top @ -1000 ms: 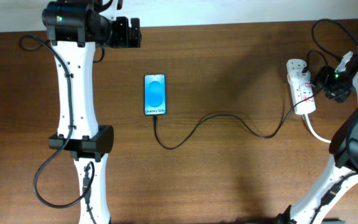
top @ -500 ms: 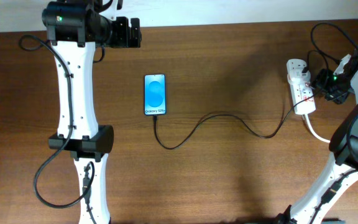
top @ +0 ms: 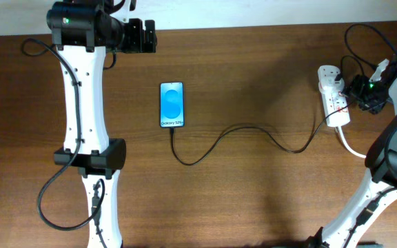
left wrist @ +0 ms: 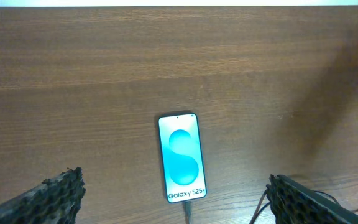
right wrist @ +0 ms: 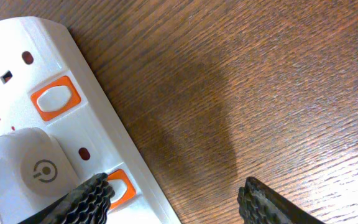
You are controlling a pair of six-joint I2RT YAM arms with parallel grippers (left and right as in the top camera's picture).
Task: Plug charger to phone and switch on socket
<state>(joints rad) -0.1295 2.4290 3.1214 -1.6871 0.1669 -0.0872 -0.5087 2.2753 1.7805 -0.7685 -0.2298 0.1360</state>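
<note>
The phone (top: 171,105) lies flat mid-table, its blue screen lit; it also shows in the left wrist view (left wrist: 181,157). The thin black charger cable (top: 240,134) runs from the phone's near end in a loose curve to the white socket strip (top: 333,95) at the right. Its plug tip sits in the phone (left wrist: 188,209). My right gripper (right wrist: 173,202) is open at the strip's right side, one finger over an orange-framed switch (right wrist: 118,186) on the strip (right wrist: 55,112). My left gripper (left wrist: 173,202) is open and empty, high behind the phone.
A white adapter (right wrist: 27,171) with a power symbol is plugged into the strip. A second orange-framed switch (right wrist: 55,98) sits farther along it. The strip's thick white cord (top: 350,146) trails towards the near right. My left arm (top: 85,124) stretches along the table's left side.
My right gripper has shifted slightly left, closer onto the socket strip. The left arm, phone and cable have not moved.
</note>
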